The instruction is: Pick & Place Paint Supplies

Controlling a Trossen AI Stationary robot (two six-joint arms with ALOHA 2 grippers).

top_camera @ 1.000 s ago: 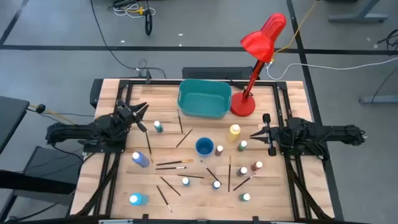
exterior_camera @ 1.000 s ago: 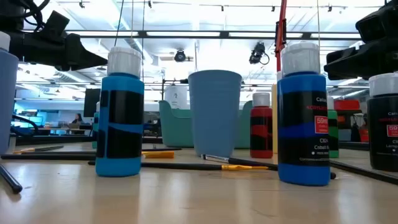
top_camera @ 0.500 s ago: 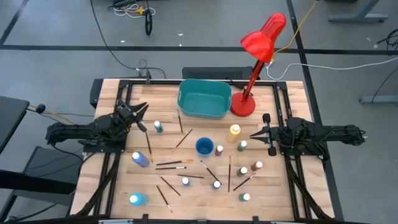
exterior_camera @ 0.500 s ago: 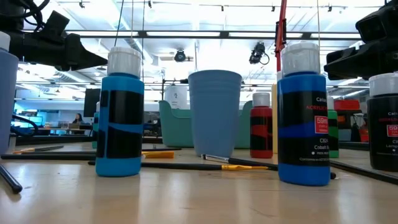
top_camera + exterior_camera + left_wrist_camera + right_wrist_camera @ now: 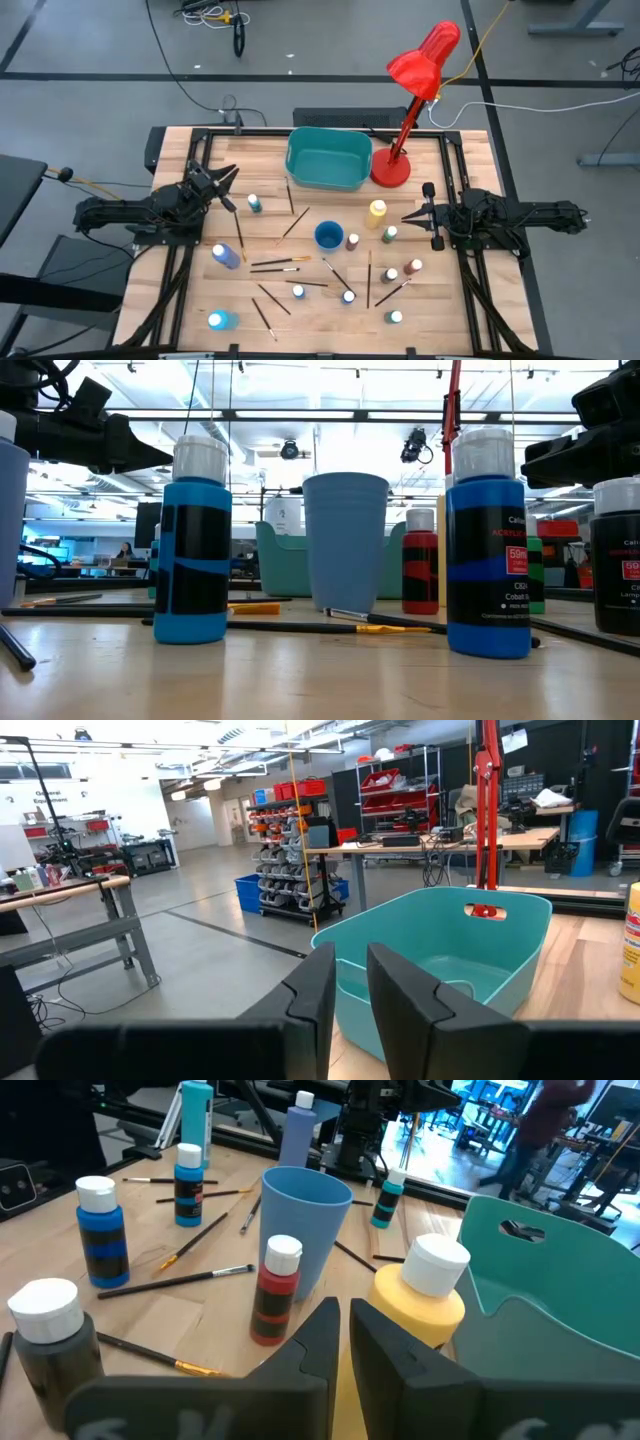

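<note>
No change from a second ago: left gripper (image 5: pixel 226 176) and right gripper (image 5: pixel 410 216), both nearly closed and empty, flank the tub (image 5: pixel 327 157); bottles (image 5: pixel 377 210) and brushes (image 5: pixel 277 264) lie scattered before it on the desk (image 5: pixel 300 320), none yet picked.

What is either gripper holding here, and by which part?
Nothing. The left gripper is slightly open and empty and the right gripper is shut on nothing, each at its own side of the table, clear of the bottles and brushes.
</note>
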